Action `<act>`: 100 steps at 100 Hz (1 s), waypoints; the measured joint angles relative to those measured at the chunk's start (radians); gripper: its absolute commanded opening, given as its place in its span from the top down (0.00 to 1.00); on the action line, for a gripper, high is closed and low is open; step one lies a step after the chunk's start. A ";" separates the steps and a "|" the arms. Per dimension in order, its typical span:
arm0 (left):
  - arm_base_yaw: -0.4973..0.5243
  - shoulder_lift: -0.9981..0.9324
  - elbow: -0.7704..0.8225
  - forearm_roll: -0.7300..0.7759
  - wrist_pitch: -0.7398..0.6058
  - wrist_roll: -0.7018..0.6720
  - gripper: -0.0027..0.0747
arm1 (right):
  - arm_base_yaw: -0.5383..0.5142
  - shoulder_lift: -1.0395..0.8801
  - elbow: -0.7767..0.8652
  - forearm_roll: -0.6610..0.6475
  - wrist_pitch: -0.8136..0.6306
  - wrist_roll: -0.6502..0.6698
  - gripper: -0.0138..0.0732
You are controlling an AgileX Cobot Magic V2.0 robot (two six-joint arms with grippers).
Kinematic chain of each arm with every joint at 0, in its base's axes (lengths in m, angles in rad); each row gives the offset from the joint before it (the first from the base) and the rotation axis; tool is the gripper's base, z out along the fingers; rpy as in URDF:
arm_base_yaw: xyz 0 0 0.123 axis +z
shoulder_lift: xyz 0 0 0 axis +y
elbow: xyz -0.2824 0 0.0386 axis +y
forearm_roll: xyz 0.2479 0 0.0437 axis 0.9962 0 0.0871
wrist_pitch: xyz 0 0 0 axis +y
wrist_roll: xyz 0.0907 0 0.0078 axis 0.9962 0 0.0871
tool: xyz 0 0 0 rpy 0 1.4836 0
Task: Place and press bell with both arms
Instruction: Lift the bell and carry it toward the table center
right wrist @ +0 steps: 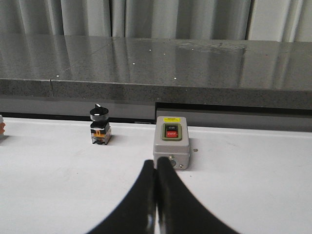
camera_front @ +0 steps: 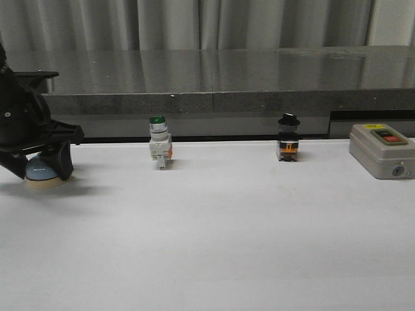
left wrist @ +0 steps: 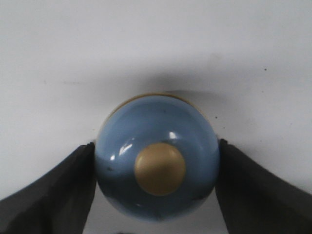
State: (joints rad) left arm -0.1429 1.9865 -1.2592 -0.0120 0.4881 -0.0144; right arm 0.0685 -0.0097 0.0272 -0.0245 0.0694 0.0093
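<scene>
The bell (camera_front: pixel 41 172) is a light-blue dome with a cream base and rests on the white table at the far left. In the left wrist view the bell (left wrist: pixel 157 161) shows its cream button on top. My left gripper (camera_front: pixel 43 166) reaches down over it, and its black fingers (left wrist: pixel 73 185) touch the dome on both sides, and the left gripper (left wrist: pixel 156 146) is still closing on the bell. My right gripper (right wrist: pixel 156 164) is shut and empty, well above the table and pointing at the grey box. The right arm is out of the front view.
A white green-capped push-button switch (camera_front: pixel 159 144) and a small black-knobbed switch (camera_front: pixel 288 138) stand along the table's back. A grey box with a red button (camera_front: pixel 382 149) sits at the back right, also in the right wrist view (right wrist: pixel 171 146). A dark stone ledge (camera_front: pixel 214 81) runs behind.
</scene>
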 measured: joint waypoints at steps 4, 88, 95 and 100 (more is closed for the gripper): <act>0.000 0.000 0.000 0.000 0.000 0.000 0.68 | 0.000 0.000 0.000 0.000 0.000 0.000 0.91; -0.462 -0.198 0.000 -0.005 0.087 0.002 0.69 | 0.000 0.000 0.001 0.000 0.000 0.000 0.91; -0.505 -0.181 0.000 -0.005 0.074 0.002 0.69 | 0.000 0.000 0.001 0.000 0.000 0.000 0.91; -0.527 -0.161 0.000 -0.005 0.064 0.002 0.68 | 0.000 0.000 0.001 0.000 0.000 0.000 0.91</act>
State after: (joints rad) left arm -0.6702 1.8254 -1.2595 -0.0169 0.5526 -0.0129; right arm 0.0685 -0.0097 0.0283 -0.0245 0.0694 0.0093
